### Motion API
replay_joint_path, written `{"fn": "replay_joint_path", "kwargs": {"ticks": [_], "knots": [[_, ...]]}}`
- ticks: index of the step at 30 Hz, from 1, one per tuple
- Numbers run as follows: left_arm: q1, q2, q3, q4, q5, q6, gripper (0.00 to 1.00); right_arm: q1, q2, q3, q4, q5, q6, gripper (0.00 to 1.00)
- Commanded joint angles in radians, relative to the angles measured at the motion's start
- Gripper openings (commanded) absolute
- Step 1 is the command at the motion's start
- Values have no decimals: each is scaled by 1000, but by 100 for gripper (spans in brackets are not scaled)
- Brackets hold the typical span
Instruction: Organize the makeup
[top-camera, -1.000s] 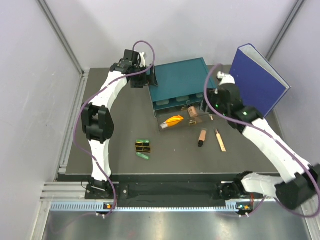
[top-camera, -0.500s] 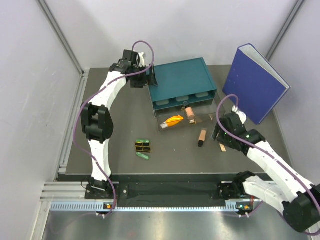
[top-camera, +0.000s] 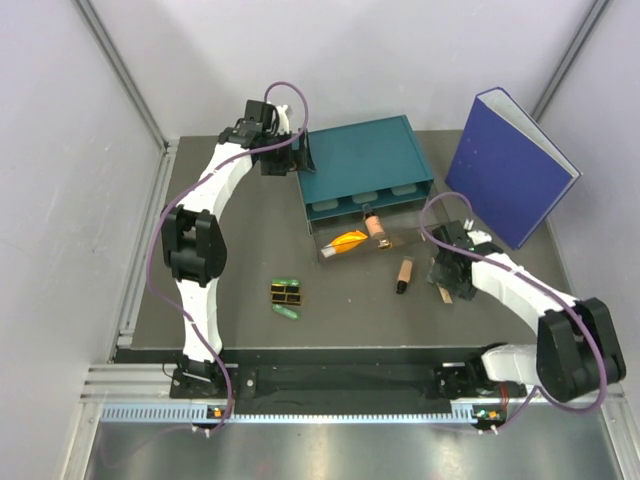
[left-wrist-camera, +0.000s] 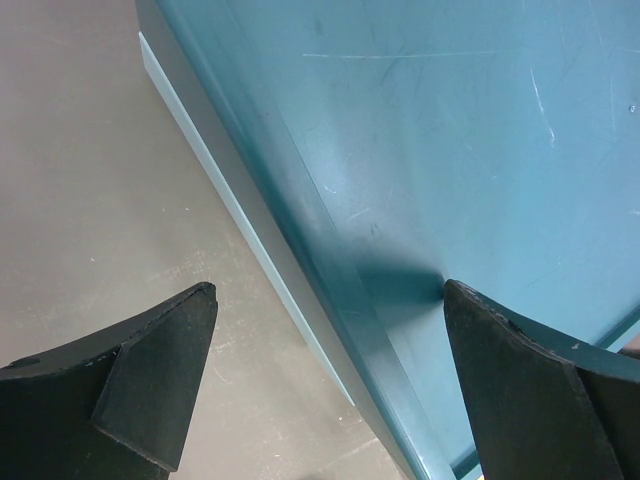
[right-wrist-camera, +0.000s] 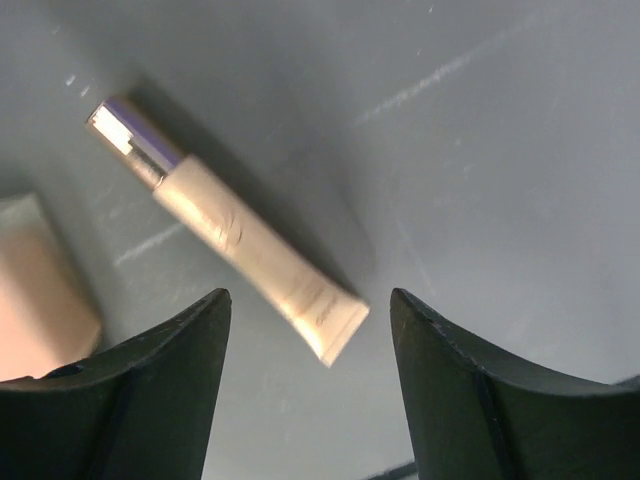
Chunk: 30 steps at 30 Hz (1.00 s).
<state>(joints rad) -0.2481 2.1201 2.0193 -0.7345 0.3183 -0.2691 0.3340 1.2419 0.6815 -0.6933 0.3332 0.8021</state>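
Note:
My right gripper (top-camera: 447, 274) is open and hangs low over a tan stick (top-camera: 443, 294) on the table. In the right wrist view the stick (right-wrist-camera: 240, 250) lies slantwise with its flat end between my open fingers (right-wrist-camera: 305, 300). A brown stick (top-camera: 404, 275) lies just left of it and shows at the edge of the right wrist view (right-wrist-camera: 40, 290). An orange tube (top-camera: 350, 242) and a brown stick (top-camera: 377, 226) lie in the pulled-out clear drawer (top-camera: 330, 254). Black-and-gold cases (top-camera: 287, 293) lie between two green capsules (top-camera: 286, 312). My left gripper (top-camera: 303, 158) is open astride the teal box's edge (left-wrist-camera: 330, 250).
The teal drawer box (top-camera: 365, 160) stands at the back centre. A big blue binder (top-camera: 515, 165) stands upright at the back right. Metal frame posts and white walls ring the dark table (top-camera: 240, 250).
My right arm has swung from the clear drawer down and right to the tan stick, and has lowered over it. My left arm has not moved.

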Motion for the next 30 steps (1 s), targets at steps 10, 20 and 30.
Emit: {"fn": "replay_joint_path", "kwargs": {"ticks": [10, 20, 30], "knots": [[12, 35, -16, -45, -59, 42, 99, -43, 205, -60, 258, -166, -58, 3], [15, 44, -2, -59, -56, 36, 99, -99, -19, -42, 124, -183, -63, 0], [13, 52, 1, -49, -28, 25, 99, -107, -240, 220, 6, -189, -122, 0]]}}
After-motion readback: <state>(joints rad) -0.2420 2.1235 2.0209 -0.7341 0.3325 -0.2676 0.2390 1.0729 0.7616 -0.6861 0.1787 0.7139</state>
